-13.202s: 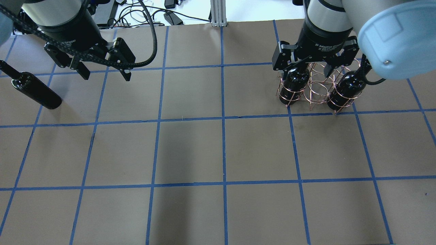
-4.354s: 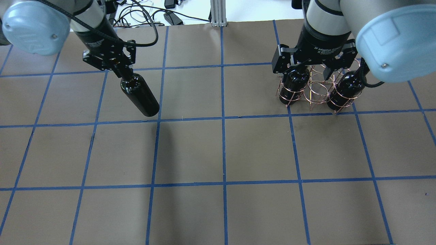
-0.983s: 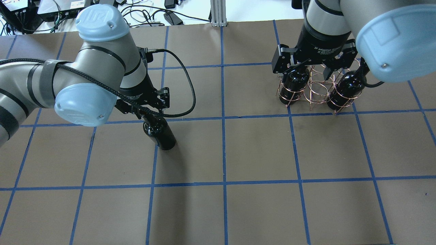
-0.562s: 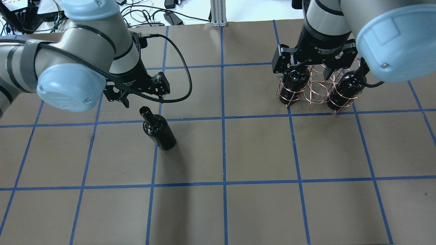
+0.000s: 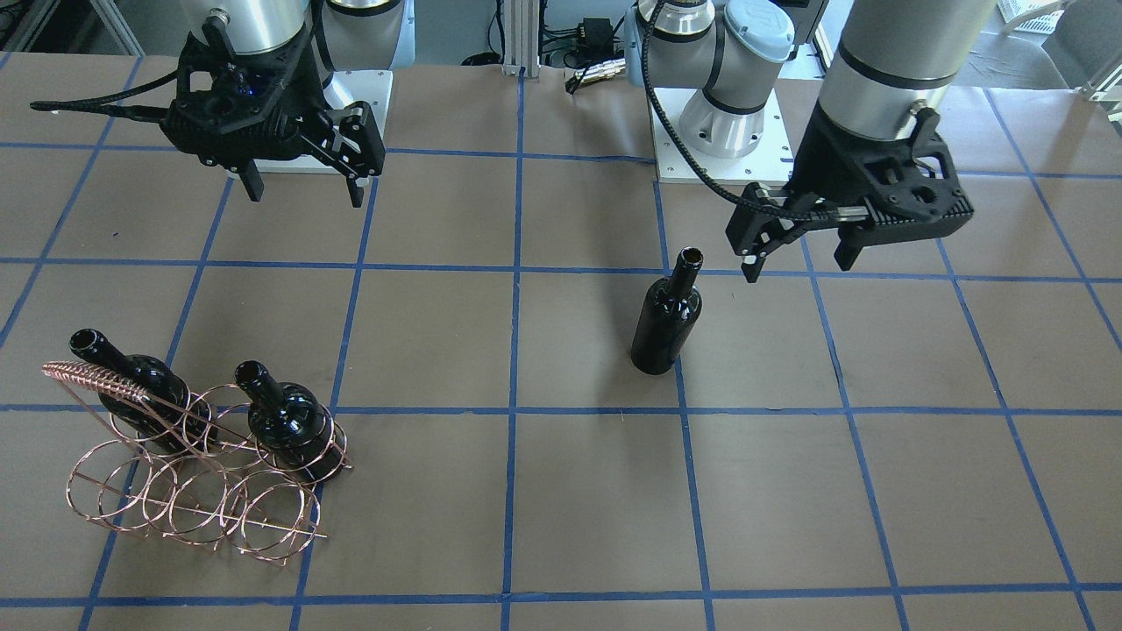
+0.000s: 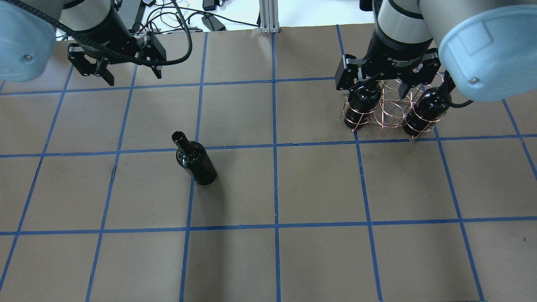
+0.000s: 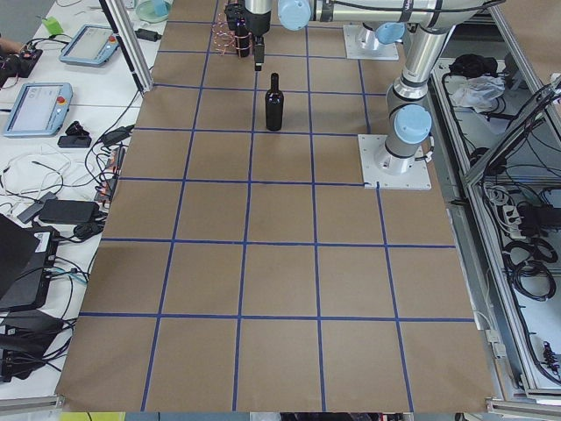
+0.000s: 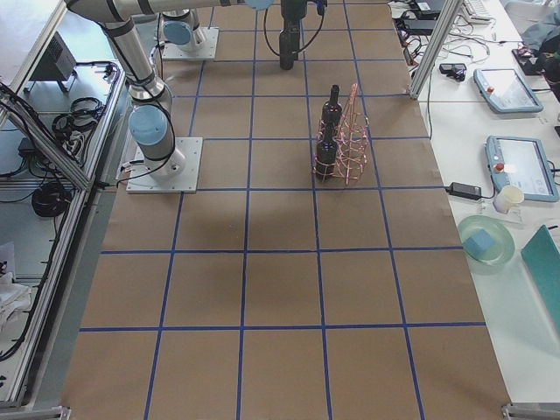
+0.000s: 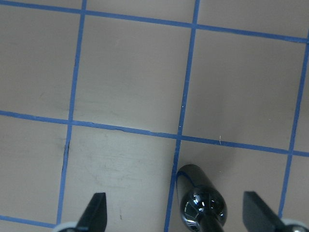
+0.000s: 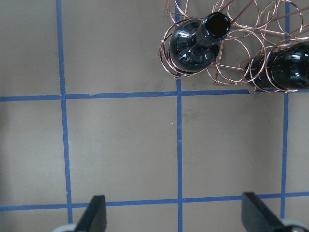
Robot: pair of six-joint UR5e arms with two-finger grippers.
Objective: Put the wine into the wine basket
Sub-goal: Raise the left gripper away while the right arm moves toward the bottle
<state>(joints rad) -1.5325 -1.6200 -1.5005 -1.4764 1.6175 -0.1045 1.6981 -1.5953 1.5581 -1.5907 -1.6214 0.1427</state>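
Observation:
The free wine bottle [image 6: 196,162] stands upright on the brown table, left of centre; it also shows in the front view [image 5: 666,320] and the left wrist view [image 9: 202,205]. My left gripper [image 6: 134,78] is open and empty, raised behind and to the left of the bottle [image 5: 798,265]. The copper wire wine basket [image 6: 392,110] stands at the far right with two dark bottles [image 5: 131,377] [image 5: 285,421] in its outer rings and its middle ring empty. My right gripper [image 6: 377,90] hangs open above the basket, holding nothing; its fingers [image 10: 94,212] frame bare table.
Blue tape lines [image 6: 275,147] split the brown table into squares. Cables and boxes [image 6: 209,16] lie past the far edge. The robot bases [image 5: 727,131] stand on white plates. Tablets and cups [image 8: 507,166] lie on the side bench.
My left gripper has opened off the bottle's neck, risen and drawn back to the far left. The bottle stays upright where it was set. The right arm has not moved.

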